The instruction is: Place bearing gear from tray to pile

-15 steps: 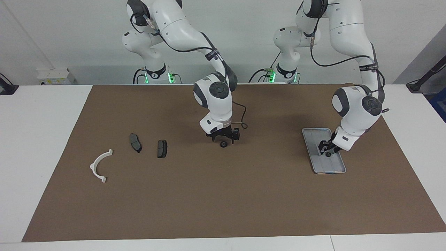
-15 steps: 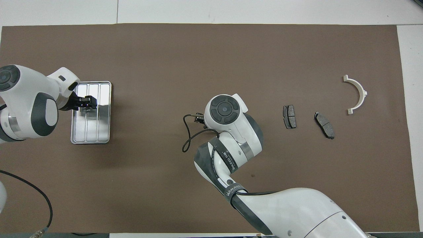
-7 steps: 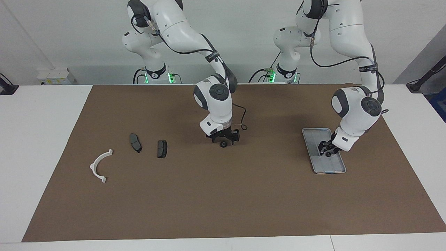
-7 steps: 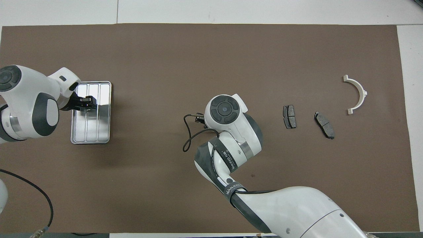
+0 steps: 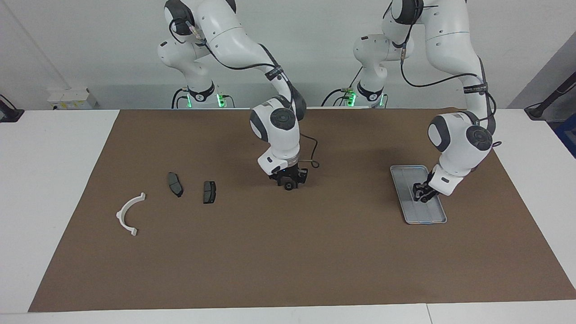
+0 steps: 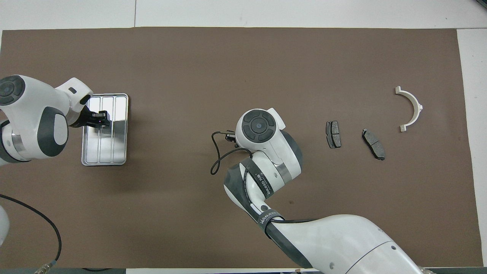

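Below, a brown mat (image 5: 288,261) covers most of the white table (image 5: 45,180), with a plain pale wall (image 5: 90,45) along the top of the facing view. Both arms come down from that top edge.

At the frame's centre the right gripper (image 5: 288,182) stands low on the mat, its fingertips closing over the bare mat. The left gripper (image 5: 422,193) is down inside the tray (image 5: 434,218), at mid-height toward the left arm's end of the mat. Whether it has closed on anything we cannot tell: its tip is one dark blob against the metal.

The pile lies at mid-height toward the right arm's end: two grey pads (image 5: 175,184) and a white bracket (image 5: 119,212), well apart from the right gripper.

From overhead the right arm's wrist hides its own gripper, and the right arm is cut off by the frame's lower edge, the left arm by its left edge.
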Available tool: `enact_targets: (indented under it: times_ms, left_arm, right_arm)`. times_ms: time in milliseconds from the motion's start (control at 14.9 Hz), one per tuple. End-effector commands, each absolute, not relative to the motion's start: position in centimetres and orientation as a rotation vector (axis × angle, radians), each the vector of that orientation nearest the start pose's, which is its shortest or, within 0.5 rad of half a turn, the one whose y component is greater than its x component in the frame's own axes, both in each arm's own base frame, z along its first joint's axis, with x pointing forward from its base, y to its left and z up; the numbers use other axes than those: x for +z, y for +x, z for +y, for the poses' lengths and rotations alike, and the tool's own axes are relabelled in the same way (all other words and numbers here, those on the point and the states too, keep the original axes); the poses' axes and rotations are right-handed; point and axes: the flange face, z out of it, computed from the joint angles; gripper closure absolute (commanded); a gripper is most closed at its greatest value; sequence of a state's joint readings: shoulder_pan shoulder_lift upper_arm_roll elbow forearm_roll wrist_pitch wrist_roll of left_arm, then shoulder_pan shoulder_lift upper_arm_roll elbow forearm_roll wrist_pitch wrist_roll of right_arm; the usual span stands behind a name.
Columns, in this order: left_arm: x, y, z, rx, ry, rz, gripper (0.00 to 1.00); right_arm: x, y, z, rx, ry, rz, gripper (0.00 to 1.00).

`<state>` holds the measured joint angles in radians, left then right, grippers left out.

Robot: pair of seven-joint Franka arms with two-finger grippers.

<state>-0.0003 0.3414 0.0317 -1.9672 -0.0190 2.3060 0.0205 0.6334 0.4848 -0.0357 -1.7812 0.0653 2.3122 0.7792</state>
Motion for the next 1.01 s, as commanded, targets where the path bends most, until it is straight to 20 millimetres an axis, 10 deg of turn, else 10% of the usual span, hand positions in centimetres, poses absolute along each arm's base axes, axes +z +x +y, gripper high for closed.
enact_targets:
  times_ms: [0,134,604,940]
  left_arm:
    - [29.5,60.8,2.1,-0.012,-3.138,-0.014,0.82]
    - [29.8,60.9,2.0,-0.007,-3.138,-0.014,1.0]
    - [33.1,62.4,0.3,0.055,-3.143,-0.071,1.0]
    - [36.8,62.4,-9.5,0.114,-3.12,-0.238,1.0]
  right_arm:
    - [28.3,54.4,37.2,-0.009,-3.052,0.295,0.98]
    - [28.5,54.5,37.1,0.0,-3.057,0.285,1.0]
    - [35.4,60.1,31.9,0.06,-3.086,0.247,1.0]
    - [40.4,64.3,23.3,-0.032,-3.075,0.089,1.0]
